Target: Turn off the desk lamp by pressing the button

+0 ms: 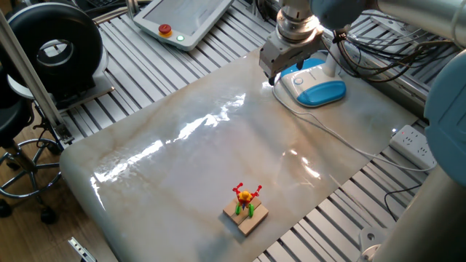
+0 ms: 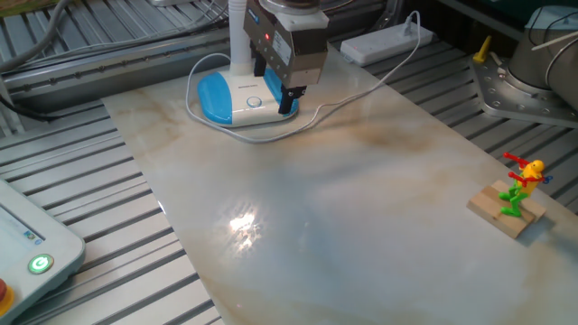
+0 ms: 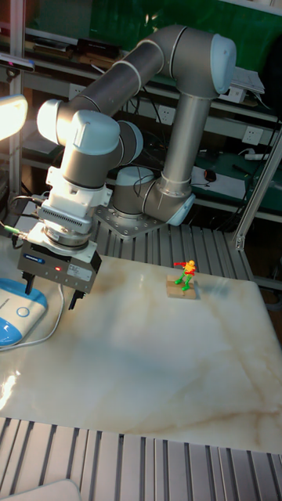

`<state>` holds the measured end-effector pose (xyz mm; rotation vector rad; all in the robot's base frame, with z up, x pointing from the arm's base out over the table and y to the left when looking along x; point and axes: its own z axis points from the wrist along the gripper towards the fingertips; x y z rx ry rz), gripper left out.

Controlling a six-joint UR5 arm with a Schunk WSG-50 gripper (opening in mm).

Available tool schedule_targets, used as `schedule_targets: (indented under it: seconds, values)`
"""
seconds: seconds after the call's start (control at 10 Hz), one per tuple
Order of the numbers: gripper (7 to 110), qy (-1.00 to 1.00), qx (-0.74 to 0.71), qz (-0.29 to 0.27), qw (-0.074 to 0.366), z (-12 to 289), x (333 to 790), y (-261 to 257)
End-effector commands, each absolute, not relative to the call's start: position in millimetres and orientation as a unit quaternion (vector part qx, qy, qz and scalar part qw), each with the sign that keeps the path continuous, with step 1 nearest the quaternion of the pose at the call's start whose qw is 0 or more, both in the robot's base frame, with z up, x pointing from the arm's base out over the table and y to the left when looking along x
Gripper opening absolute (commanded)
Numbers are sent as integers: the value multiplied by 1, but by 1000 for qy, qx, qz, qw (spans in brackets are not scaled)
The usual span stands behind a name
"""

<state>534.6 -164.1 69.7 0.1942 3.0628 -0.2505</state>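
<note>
Entry: pressing step, approach phase.

- Tool (image 3: pixel 51 293): hanging upright with fingertips pointing down, fingers (image 3: pixel 73 300) spread with a plain gap between them, gripping nothing.
- Desk lamp (image 2: pixel 226 95): sitting directly under the tool, at the desk (image 1: pixel 218 145) edge. White middle of the base lying beneath the tool, blue ends (image 1: pixel 324 93) showing on both sides of it, neck rising just behind it.
- Button (image 2: pixel 254 102): lying just below the tool, close to one fingertip. Appearing untouched, though actual contact is hard to confirm from these angles.
- Lamp head (image 3: pixel 12 113): glowing above and to the side of the tool, so switching off judged not yet done.
- Cord (image 1: pixel 328 131): trailing away from the base across the desk, clear of the fingers.
- Toy figure on a wooden block (image 1: pixel 246 204): standing well apart from the tool, at the opposite side of the desk.

Step in hand: lining up one fingertip over the button.

Next move, as judged: needing a small sideways correction to centre a fingertip on the pad, then a short straight push down. Risking a miss onto the glossy base, or nudging the base, if off-centre.
</note>
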Motion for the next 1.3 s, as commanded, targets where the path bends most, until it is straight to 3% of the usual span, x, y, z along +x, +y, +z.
schedule_targets:
  seconds: [0.0, 0.3, 0.8, 1.2]
  values:
    - [88, 990, 69, -118, 13, 74, 524, -183]
    - [88, 987, 73, -145, 15, 77, 524, -196]
    - [88, 996, 78, -44, 7, 68, 523, -146]
    - [88, 996, 70, -54, 2, 66, 523, -150]
